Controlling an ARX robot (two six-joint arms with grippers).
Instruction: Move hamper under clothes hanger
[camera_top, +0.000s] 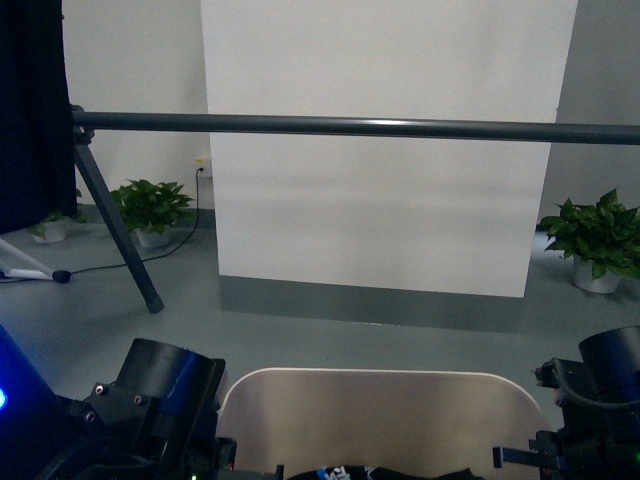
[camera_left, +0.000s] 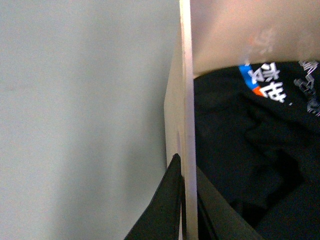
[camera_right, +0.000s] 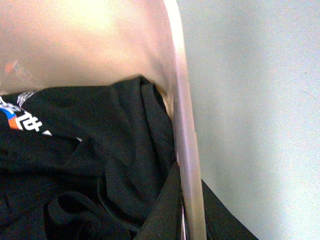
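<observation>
Now | step: hauling, it seems | left gripper (camera_left: 187, 166) and right gripper (camera_right: 189, 175) each clamp a side wall of the hamper (camera_top: 380, 410), fingers closed across the rim | hamper sits between the arms, seemingly short of the clothes hanger (camera_top: 350, 126) | next: advance evenly, both grips firm.

Hamper (camera_top: 370, 395): front view shows only its far wall and rim, with the near part cropped by the frame edge. Clothes hanger (camera_top: 350, 126) beyond the hamper: bar runs off frame to the right, only one leg visible. Left gripper (camera_left: 187, 167) and right gripper (camera_right: 189, 175): dark finger wedges straddle the hamper rim, bodies cropped. Garment (camera_left: 260, 150) inside the hamper: print blurred, unreadable, only white characters, blue and orange patches visible.
</observation>
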